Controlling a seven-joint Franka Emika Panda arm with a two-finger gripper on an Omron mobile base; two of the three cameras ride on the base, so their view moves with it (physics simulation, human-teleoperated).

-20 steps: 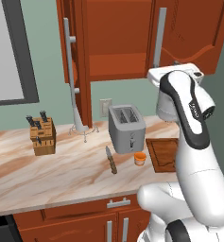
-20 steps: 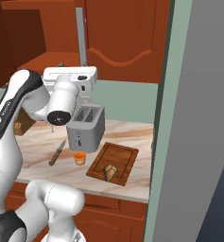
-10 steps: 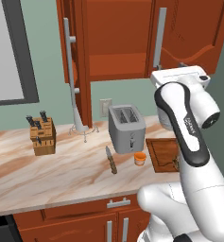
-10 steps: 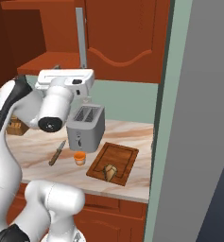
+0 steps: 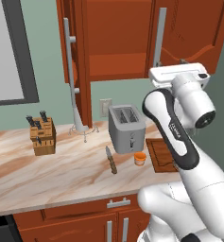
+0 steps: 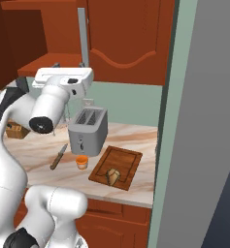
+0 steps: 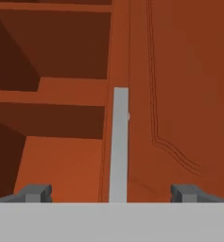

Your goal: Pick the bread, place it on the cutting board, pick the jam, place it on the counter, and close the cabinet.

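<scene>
So the gripper (image 7: pixel 111 193) is up high in front of the cabinet (image 5: pixel 118 38), fingers (image 7: pixel 35 193) spread about as wide as they go and holding nothing. From the hand view it's looking straight at a silver handle (image 7: pixel 118 142) that runs between the two tips, with the closed right door (image 7: pixel 184 94) on one side and the open shelf space on the other. The left door (image 5: pixel 75 52) stands swung open, edge-on in the left base view. Down on the counter (image 5: pixel 61 175), the jam (image 5: pixel 140 158) sits just in front of the toaster (image 5: pixel 126 128), between a knife (image 5: pixel 111 159) and the board (image 6: pixel 116 166). The bread (image 6: pixel 112 176) is on the board, near its front edge. Knife block (image 5: pixel 42 136) is well off to the left.
</scene>
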